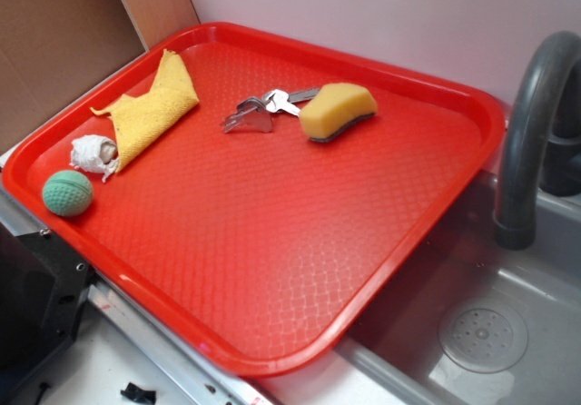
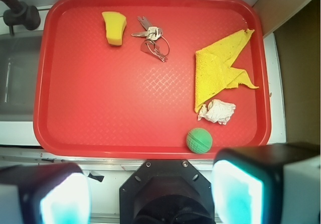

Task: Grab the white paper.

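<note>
The white paper (image 1: 93, 154) (image 2: 217, 111) is a small crumpled wad on the red tray (image 1: 272, 242) (image 2: 100, 108), touching the lower end of the yellow cloth (image 1: 150, 107) (image 2: 218, 68). A green ball (image 1: 67, 192) (image 2: 199, 140) lies just beside it near the tray rim. In the wrist view my gripper (image 2: 150, 194) hangs high above the robot base, off the tray's near edge. Its two fingers (image 2: 238, 191) stand wide apart with nothing between them. The exterior view does not show the gripper.
A yellow sponge (image 1: 337, 112) (image 2: 115, 27) and a bunch of keys (image 1: 263, 111) (image 2: 152, 39) lie at the tray's far side. A grey sink (image 1: 490, 332) with a dark faucet (image 1: 536, 123) borders the tray. A cardboard panel (image 1: 54, 42) stands beside it.
</note>
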`<state>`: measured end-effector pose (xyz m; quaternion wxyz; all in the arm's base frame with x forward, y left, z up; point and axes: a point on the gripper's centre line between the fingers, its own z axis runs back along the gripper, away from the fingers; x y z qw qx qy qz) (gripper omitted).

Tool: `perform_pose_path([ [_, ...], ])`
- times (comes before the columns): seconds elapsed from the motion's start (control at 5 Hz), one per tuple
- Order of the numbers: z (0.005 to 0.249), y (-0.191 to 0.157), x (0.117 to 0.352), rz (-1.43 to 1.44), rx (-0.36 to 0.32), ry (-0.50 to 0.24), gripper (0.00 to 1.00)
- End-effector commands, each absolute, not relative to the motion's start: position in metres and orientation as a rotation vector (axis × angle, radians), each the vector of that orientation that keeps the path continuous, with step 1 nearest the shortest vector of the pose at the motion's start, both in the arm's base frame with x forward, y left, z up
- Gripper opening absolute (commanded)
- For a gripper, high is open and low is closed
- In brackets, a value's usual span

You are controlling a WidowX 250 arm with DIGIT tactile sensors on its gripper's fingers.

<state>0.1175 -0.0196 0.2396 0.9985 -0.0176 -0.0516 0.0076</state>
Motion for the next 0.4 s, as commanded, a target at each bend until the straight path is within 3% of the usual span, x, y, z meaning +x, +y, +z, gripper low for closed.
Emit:
perform_pose_path([
  [0.0,0.240,-0.020,0.118,0.015,-0.035,-0.103,1.00],
  [0.2,0.229,-0.009,0.133,-0.097,-0.049,-0.152,1.00],
])
